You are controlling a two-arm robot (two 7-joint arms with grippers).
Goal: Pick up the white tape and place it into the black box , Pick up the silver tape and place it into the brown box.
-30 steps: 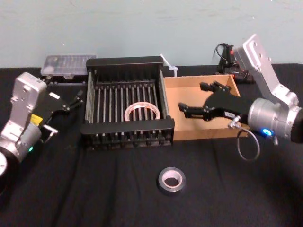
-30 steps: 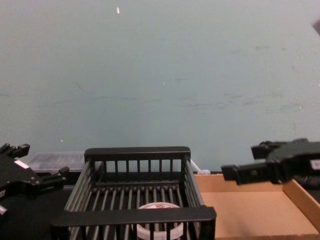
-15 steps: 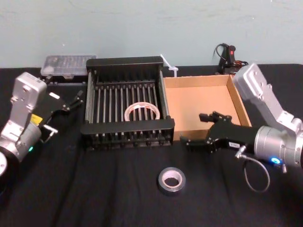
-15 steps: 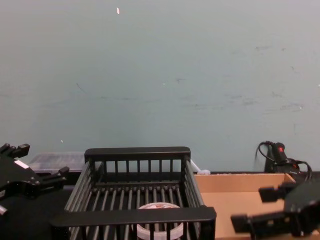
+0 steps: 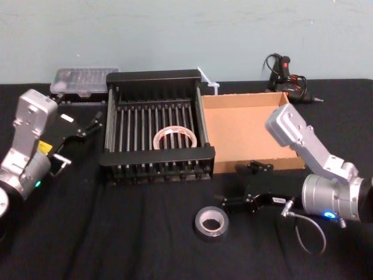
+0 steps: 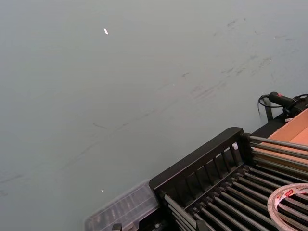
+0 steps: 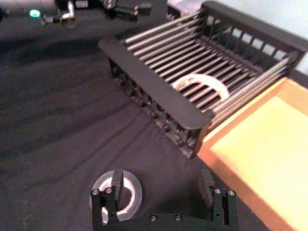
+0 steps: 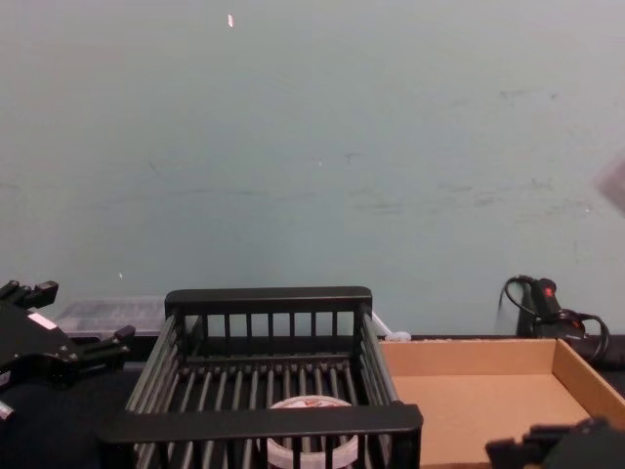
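Dark grey-silver duct tape, the silver tape point(image 5: 210, 222), is lying flat on the black-clothed desk point(image 5: 105, 239) at the lower middle of the head view, in front of both boxes and touching neither. The right gripper point(image 5: 228, 186) is hanging low just to the roll's right, its fingers point(image 7: 208, 185) spread wide and holding nothing. In the right wrist view one finger is crossing over the roll's rim while the other is standing well clear, so the roll is not sitting centred between them. The roll is looking thick, stiff and probably light, with a smooth outer face that may be slipping under a weak pinch. I am judging the surest hold to be across the outer wall, or with one finger down the lighter core and one outside. The brown box point(image 5: 245, 125) is sitting right of centre with its bare floor showing and its low near wall just behind the gripper, so the carry is likely needing only a modest lift. The black box point(image 5: 157, 156) is standing just beside it, seemingly touching, with the white tape point(image 5: 173, 139) already lying on its bars. The left gripper point(image 5: 81, 137) is sitting parked at the left edge, fingers apart and empty, near a clear organiser case point(image 5: 84, 79).
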